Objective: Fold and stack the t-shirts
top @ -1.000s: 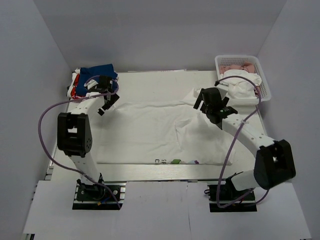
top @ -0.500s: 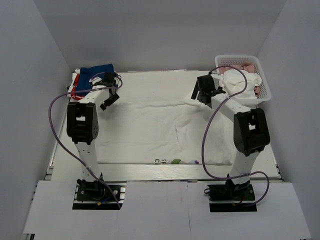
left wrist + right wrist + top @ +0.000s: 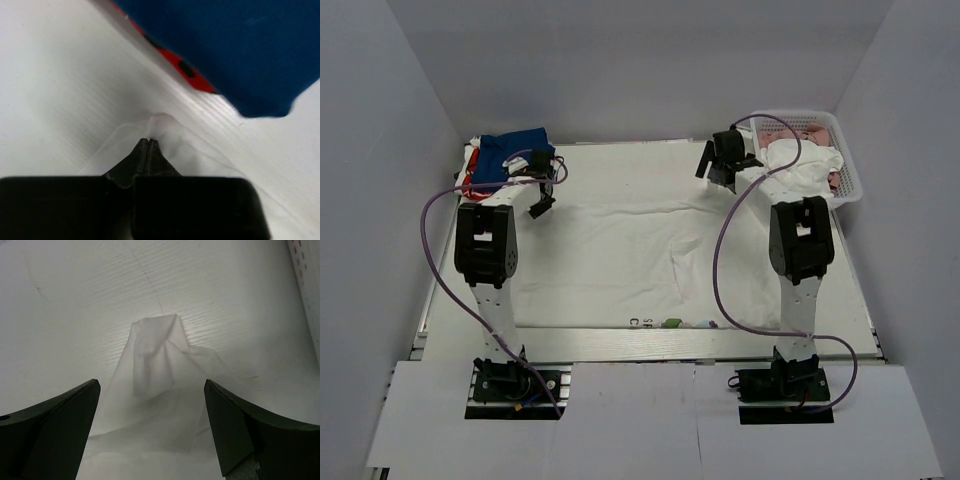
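A large white t-shirt [image 3: 620, 250] lies spread flat on the table, its colourful print [image 3: 670, 323] at the near edge. My left gripper [image 3: 538, 207] [image 3: 149, 141] is shut at the shirt's far left corner, with a pucker of white cloth [image 3: 161, 124] pinched at its tips. The right gripper [image 3: 712, 170] [image 3: 152, 385] stands open over the shirt's far right corner [image 3: 155, 347], one finger on each side, not touching it. A folded royal-blue t-shirt [image 3: 510, 152] [image 3: 225, 45] lies on a red one [image 3: 468, 185] [image 3: 187, 72] at the far left.
A white basket [image 3: 850, 180] [image 3: 305, 290] with white and pink cloth in it stands at the far right corner. White walls close the table in on three sides. Purple cables loop off both arms.
The left gripper has closed on the shirt's far left corner. The right arm has swung toward the far right corner, jaws still open.
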Controlling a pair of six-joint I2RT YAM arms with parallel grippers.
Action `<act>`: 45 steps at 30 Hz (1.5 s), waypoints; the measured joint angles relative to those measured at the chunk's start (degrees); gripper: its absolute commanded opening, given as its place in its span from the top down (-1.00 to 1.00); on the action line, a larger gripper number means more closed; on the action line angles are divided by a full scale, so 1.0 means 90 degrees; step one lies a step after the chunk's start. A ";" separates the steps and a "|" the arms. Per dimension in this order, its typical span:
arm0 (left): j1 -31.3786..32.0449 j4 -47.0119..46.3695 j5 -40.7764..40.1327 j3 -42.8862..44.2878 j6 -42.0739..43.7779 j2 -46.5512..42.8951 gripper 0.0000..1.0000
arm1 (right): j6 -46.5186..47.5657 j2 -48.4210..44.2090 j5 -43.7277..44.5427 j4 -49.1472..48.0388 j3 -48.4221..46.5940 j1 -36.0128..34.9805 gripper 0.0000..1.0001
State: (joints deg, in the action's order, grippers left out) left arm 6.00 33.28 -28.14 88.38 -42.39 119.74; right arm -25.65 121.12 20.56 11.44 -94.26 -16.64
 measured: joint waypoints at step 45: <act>0.0073 -0.1003 -0.0036 -0.3502 -0.0226 -0.3973 1.00 | 0.0338 -0.5022 -0.0202 0.1430 0.3517 0.0172 1.00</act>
State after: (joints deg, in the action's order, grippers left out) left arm 6.66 24.25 -28.47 56.86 -44.42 83.99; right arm -22.61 75.92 18.74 24.32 -62.61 -15.09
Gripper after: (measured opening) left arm 0.026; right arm 0.030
